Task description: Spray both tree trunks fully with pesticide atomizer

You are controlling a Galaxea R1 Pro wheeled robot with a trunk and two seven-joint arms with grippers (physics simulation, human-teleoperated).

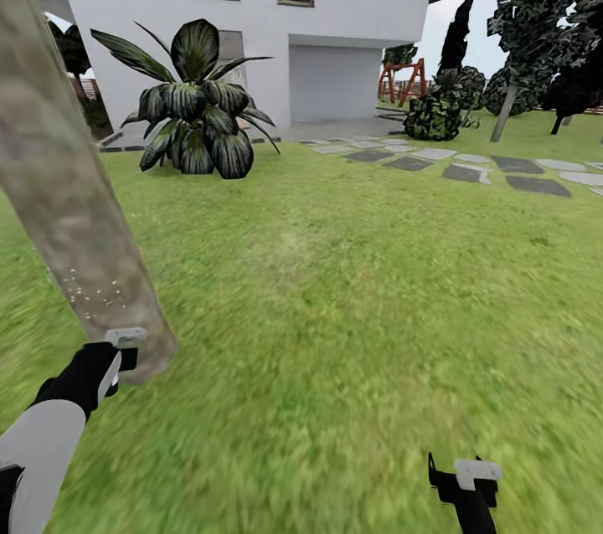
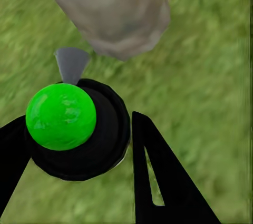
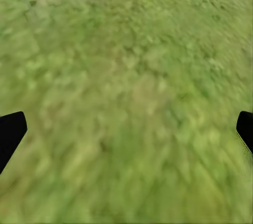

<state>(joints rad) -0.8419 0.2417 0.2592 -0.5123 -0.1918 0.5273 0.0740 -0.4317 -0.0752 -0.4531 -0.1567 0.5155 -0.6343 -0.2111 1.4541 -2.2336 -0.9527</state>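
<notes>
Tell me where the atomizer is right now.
The atomizer sits clamped in the left tool, at the lower left of the head view, its nozzle aimed at the base of the tree trunk, where white specks show.

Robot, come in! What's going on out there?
Left gripper shut on atomizer, nozzle toward tree trunk. White specks low on trunk. Right gripper open over grass. Nothing between.
</notes>
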